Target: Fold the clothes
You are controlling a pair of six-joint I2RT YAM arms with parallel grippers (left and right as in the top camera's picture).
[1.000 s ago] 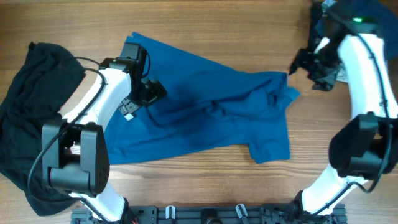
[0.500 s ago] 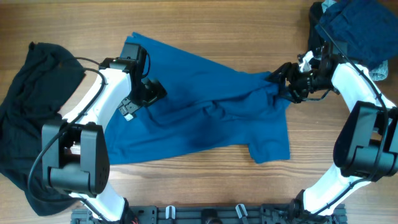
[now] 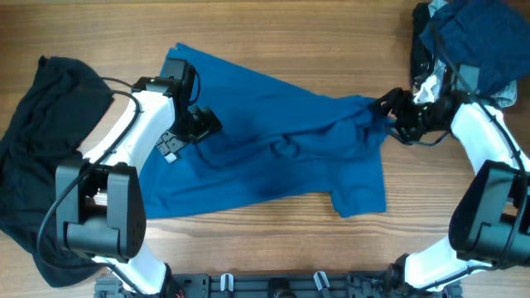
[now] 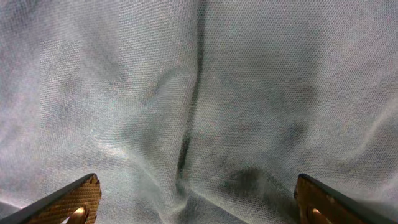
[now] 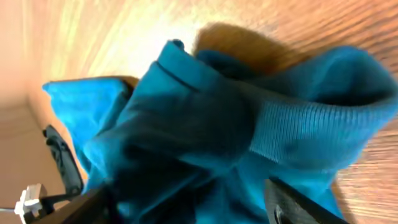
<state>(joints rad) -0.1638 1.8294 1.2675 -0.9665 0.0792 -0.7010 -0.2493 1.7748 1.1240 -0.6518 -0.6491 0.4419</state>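
The teal-blue shirt point(image 3: 281, 157) lies spread and rumpled across the middle of the wooden table point(image 3: 331, 50). My left gripper point(image 3: 203, 124) hovers low over its left part. In the left wrist view that gripper point(image 4: 199, 205) is open wide, and wrinkled cloth point(image 4: 199, 93) fills the space beneath it. My right gripper point(image 3: 389, 109) is at the shirt's bunched right edge. In the right wrist view it point(image 5: 193, 205) is open, with a ribbed hem and folds of the shirt point(image 5: 205, 118) between its fingers. A black garment point(image 3: 41, 141) lies heaped at the far left.
A navy and pale-denim heap point(image 3: 472, 33) sits at the back right corner, just behind my right arm. Bare wood shows along the back and at the front right of the table. The arm bases stand at the front edge.
My right arm swung in from the back right heap to the shirt's right edge, then drew back slightly to the right. The left arm and the shirt's left part have not moved.
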